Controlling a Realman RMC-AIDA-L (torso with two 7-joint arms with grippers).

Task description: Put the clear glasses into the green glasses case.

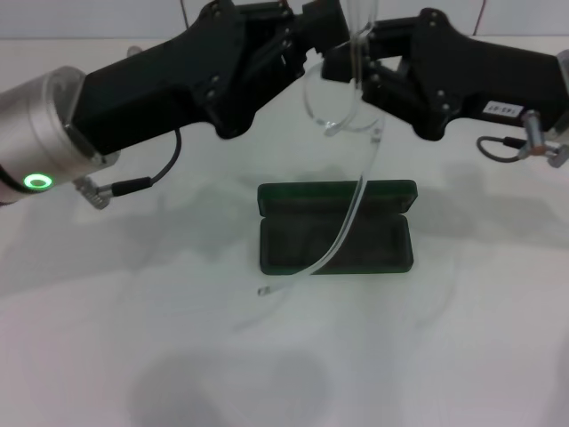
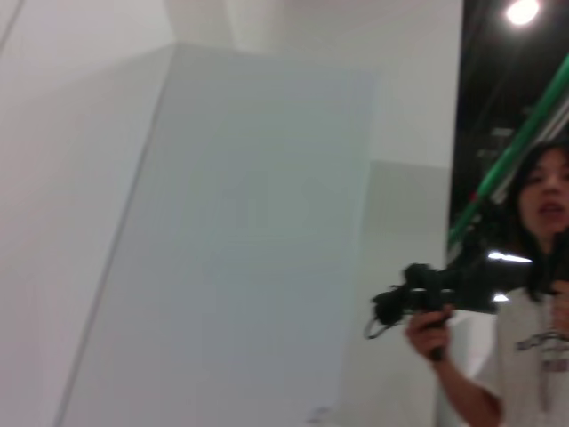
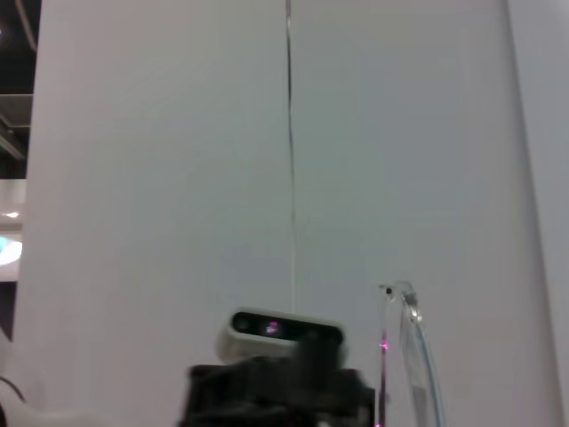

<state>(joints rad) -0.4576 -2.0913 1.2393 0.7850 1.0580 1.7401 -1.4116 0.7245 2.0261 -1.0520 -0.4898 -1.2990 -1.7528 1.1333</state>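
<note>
Head view shows the clear glasses (image 1: 342, 98) held up above the green glasses case (image 1: 336, 227), pinched between the left gripper (image 1: 327, 40) and right gripper (image 1: 366, 53), both jaws closed on the frame. One long transparent arm hangs over the open case, whose dark lining faces up on the counter (image 1: 107, 302).

Lab-like room: white panels (image 2: 222, 249), camera-holding person (image 2: 533, 294).

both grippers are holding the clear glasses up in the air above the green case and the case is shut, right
One thing is off: the green glasses case is open, not shut. The head view shows its lid folded back and the dark lining exposed. The rest holds: the left gripper and right gripper meet at the clear glasses, held in the air above it.
</note>
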